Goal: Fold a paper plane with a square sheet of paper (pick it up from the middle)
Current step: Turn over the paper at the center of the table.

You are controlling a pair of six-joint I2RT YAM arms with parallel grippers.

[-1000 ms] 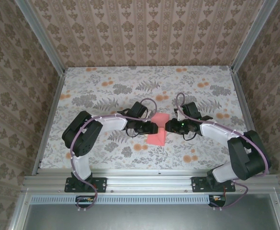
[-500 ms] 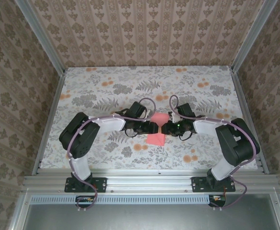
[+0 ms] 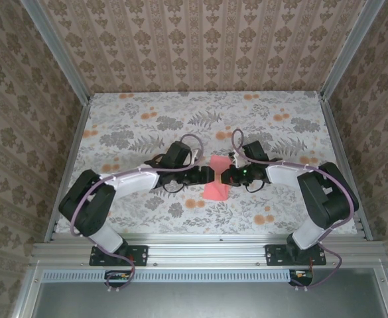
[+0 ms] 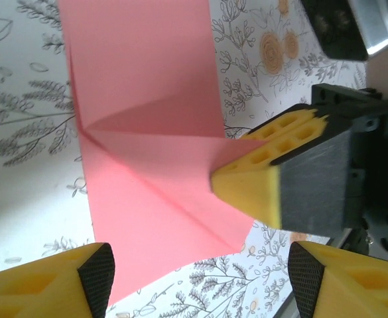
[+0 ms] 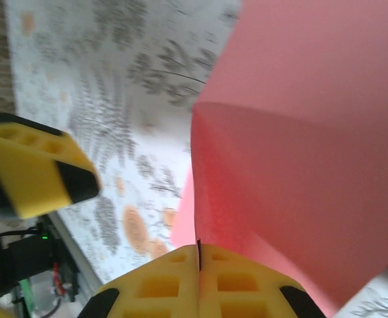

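- so the right gripper [image 5: 199, 268] is clamped all the way: its two yellow pads are pressed flat against each other, with the pink sheet of paper [image 5: 300, 152] pinched in the seam between them. In its own wrist view the paper fans up and away from that pinch.
- the left gripper [image 4: 200, 275] is the opposite. Its jaws are spread wide with nothing in them, one yellow finger down in each bottom corner of its wrist view.
- the near edge of the sheet lies in the gap between those two fingers. Can't tell whether the left-hand one is brushing the paper's corner or is just beside it.
- from the left wrist cam you can see one of the right gripper's fingertips [image 4: 253, 182] sitting right on the sheet's edge, and a couple of creases run toward that spot.
- the sheet isn't flat any more. From above it looks like an hourglass, squeezed narrow at the waist and wider at the far and near ends.
- it sits around the middle of the floral-print table [image 3: 134, 126], a bit toward the near side, right between the two grippers, which face each other from left and right.
- how much of the paper is actually off the surface, I honestly can't tell.
- both arms bend in toward the centre from their bases on the metal rail [image 3: 207, 253] at the near edge.
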